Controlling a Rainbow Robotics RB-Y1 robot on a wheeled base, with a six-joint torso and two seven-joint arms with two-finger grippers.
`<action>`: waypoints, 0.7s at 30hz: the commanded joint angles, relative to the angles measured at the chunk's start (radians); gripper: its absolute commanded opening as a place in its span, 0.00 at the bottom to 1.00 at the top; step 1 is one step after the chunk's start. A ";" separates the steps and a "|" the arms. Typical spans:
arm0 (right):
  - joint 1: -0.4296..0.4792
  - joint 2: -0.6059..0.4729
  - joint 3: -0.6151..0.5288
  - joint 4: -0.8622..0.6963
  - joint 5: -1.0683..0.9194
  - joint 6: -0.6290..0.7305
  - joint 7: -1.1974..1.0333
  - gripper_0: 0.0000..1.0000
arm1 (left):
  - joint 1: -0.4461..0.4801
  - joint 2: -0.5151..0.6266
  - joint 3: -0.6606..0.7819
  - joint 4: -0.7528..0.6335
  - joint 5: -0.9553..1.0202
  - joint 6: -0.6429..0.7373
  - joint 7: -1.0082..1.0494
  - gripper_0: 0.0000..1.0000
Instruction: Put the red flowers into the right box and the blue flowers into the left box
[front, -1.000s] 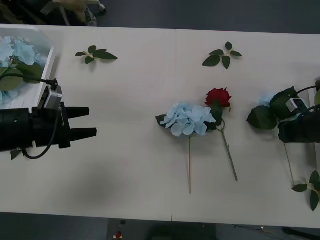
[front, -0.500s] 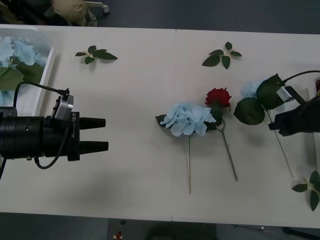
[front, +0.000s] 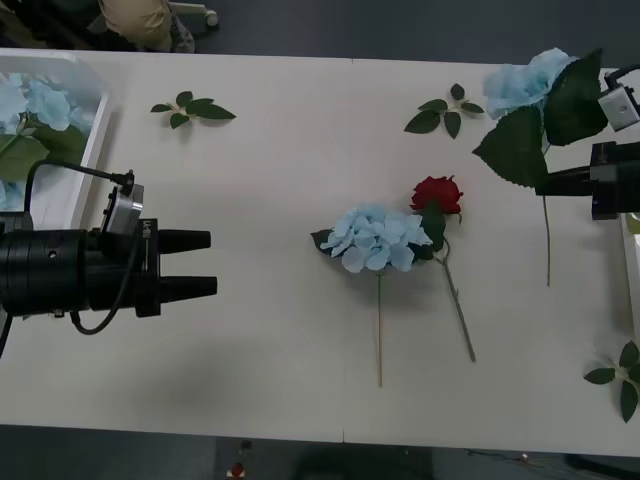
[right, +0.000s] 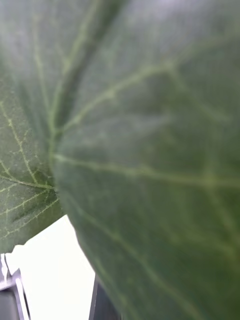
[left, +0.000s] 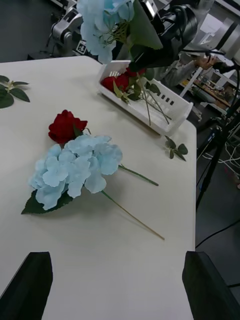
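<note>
Spread wide and holding nothing, the jaws of the left gripper (front: 200, 265) hover well above the table's left half, pointing toward the middle. Straight ahead of them, well apart, lies a blue hydrangea (front: 375, 238) with a red rose (front: 437, 193) touching its far side; both stems run back toward the robot's edge of the table, so their long axes lie across the jaws' line of approach. This arm is clearly pointed at that pair (the left wrist view has them squarely ahead (left: 75, 167)).

At the right edge, the right gripper (front: 600, 185) carries a second blue hydrangea (front: 525, 80) up off the table, stem hanging down; a big leaf hides the fingers, so I cannot tell their grip directly. The left box (front: 92, 150), already holding blue heads, sits far across the table from it. The right box (left: 170, 107), white and slotted, holds roses.

The pale table (front: 280, 350) is smooth, with loose leaf sprigs (front: 192, 109) scattered well clear of the path.
</note>
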 joint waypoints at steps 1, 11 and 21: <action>-0.029 0.076 -0.034 -0.030 -0.045 0.036 0.156 0.00 | 0.001 0.032 -0.007 -0.031 0.017 -0.014 -0.039 0.75; -0.054 0.302 -0.082 -0.102 -0.104 0.082 0.273 0.00 | -0.027 0.032 -0.090 0.053 0.053 -0.060 -0.039 0.75; -0.112 0.354 0.086 -0.159 -0.152 0.039 0.273 0.00 | -0.114 0.032 -0.243 0.262 0.153 -0.162 -0.039 0.76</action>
